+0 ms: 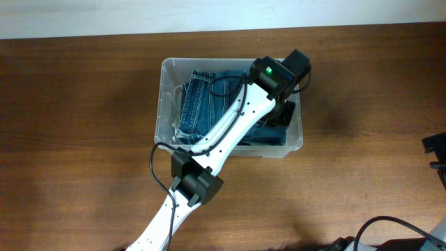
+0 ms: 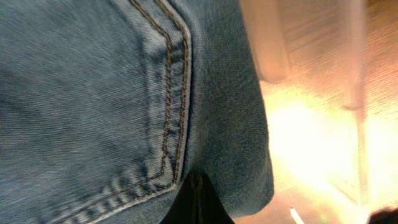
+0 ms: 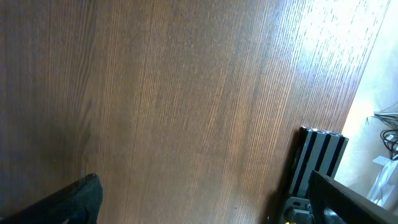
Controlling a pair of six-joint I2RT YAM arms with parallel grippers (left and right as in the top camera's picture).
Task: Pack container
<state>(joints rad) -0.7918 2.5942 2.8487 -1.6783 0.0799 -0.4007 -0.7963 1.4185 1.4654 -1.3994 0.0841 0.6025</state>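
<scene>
one clear container (image 1: 164, 90) is seen at the centre of the tabletop (image 1: 70, 139), with one pair of folded jeans (image 1: 198, 104) laid inside. the left pincer (image 2: 196, 190) is clenched (tips meeting) at the container's 3 o'clock end; the right pincer (image 3: 204, 186) is held spread above the wood.

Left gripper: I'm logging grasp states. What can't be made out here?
1. Left fingers: the arm hides them overhead; left wrist view shows the dark tips meeting over the jeans. They are shut.
2. Right fingers: overhead's right edge cuts off that arm; right wrist view shows a dark finger in each lower corner.
3. Container floor: jeans and arm cover it.
</scene>
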